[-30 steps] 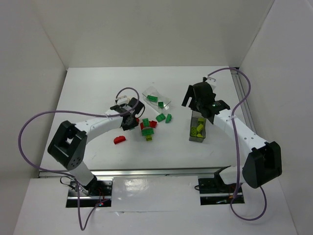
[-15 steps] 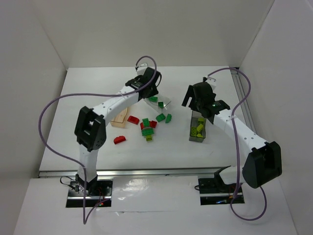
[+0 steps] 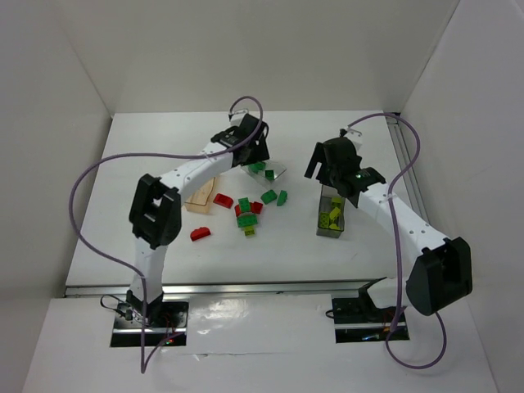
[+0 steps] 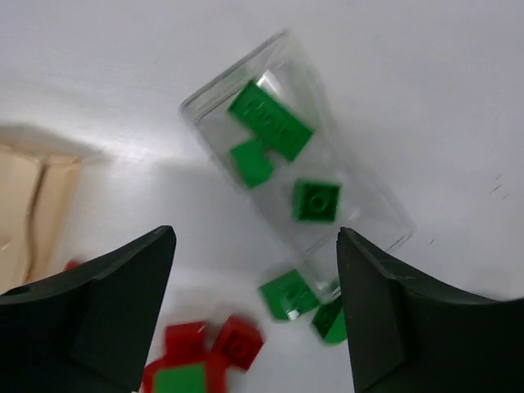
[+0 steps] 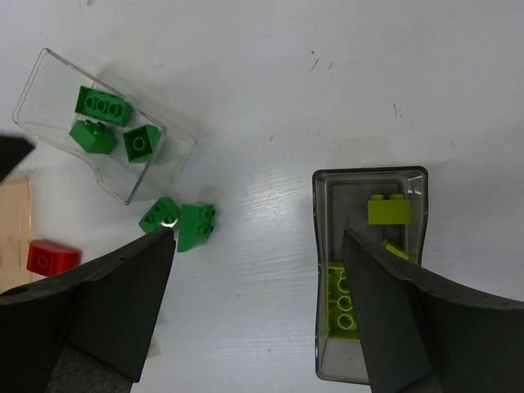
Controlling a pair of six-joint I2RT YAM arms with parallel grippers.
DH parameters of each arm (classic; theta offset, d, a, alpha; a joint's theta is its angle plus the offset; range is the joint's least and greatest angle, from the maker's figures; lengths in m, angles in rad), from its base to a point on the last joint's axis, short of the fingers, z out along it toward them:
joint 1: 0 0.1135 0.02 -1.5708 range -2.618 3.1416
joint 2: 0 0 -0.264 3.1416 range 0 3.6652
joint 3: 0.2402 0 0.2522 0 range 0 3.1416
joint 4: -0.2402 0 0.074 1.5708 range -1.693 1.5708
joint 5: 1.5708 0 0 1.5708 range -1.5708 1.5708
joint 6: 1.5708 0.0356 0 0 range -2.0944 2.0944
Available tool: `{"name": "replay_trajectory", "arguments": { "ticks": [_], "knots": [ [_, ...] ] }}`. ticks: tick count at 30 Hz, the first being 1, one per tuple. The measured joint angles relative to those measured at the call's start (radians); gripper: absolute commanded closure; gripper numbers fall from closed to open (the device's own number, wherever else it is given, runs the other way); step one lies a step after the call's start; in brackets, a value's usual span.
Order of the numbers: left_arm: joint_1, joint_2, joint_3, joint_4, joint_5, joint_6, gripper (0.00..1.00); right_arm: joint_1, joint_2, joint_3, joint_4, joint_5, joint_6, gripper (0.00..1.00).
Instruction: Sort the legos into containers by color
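Left wrist view: left pincer (image 4: 254, 237), jaws spread wide, nothing between them.
Clear tub (image 4: 372, 205): just beyond the left pincer's tips, lying at a slant, three green bricks (image 4: 317, 201) inside.
Loose green bricks (image 4: 286, 293): two on the table (image 4: 409, 82) at the tub's near end, between the left jaws.
Red bricks (image 4: 217, 344): clustered closer in, between the same jaws.
Tan tub (image 4: 33, 205): off beside the left-hand jaw.
Right pincer (image 5: 258, 237): jaws apart, empty.
Grey tub (image 5: 370, 174): partly under the right-hand jaw, yellow-green bricks (image 5: 389, 210) inside.
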Motion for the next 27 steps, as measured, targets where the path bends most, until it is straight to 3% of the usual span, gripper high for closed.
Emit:
{"name": "replay_trajectory", "arguments": {
  "ticks": [3, 6, 8, 12, 16, 27],
  "knots": [
    [-0.018, -0.194, -0.25, -0.001, -0.016, 0.022, 0.19, 0.0, -0.011, -0.002, 0.0, 0.0, 0.0, 0.1],
    [-0.04, -0.393, -0.496, -0.01, -0.022, 0.041, 0.12, 0.0, -0.023, -0.003, 0.0, -0.002, 0.0, 0.1],
    [-0.055, -0.501, -0.645, -0.02, -0.022, 0.042, 0.0, 0.0, -0.026, -0.003, 0.0, -0.003, 0.0, 0.1],
    [-0.051, -0.586, -0.835, -0.079, -0.034, 0.034, 0.0, 0.005, -0.026, -0.013, 0.004, -0.011, 0.0, 0.1],
    [-0.026, -0.583, -0.907, -0.122, -0.045, 0.031, 0.0, 0.023, -0.024, -0.017, 0.004, -0.021, 0.001, 0.1],
    [0.073, -0.433, -0.874, -0.07, -0.02, 0.013, 0.02, 0.068, -0.018, -0.017, 0.003, -0.019, 0.001, 0.1]
  ]
}}
